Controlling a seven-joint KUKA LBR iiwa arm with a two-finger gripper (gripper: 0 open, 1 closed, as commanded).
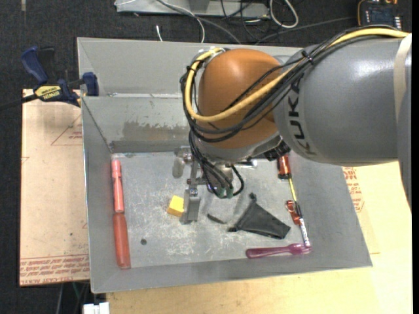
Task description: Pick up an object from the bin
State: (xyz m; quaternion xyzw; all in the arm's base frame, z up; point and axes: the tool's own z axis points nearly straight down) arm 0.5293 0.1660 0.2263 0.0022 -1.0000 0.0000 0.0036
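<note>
**Gripper (191, 205) down beside a small yellow block (175, 207)**

Along the 9 o'clock wall of the bin (98, 149) lies a long pink-and-red tool (119, 208). The yellow block sits near the middle of the floor. The gripper stands low at the block's 3 o'clock, just beside it, under the arm's orange cover (236, 90). Whether the gripper is apart or together cannot be told. A black wedge (262, 222) lies toward 4 o'clock, and a pink stick (278, 250) at 5 o'clock.

We read large black letters "KU" on grey arm casing (347, 97), up and right of gripper (191, 208). Letters run sideways along casing's edge, just right of orange cover (236, 90) above gripper. Rest of word curves away, unreadable to us.
</note>
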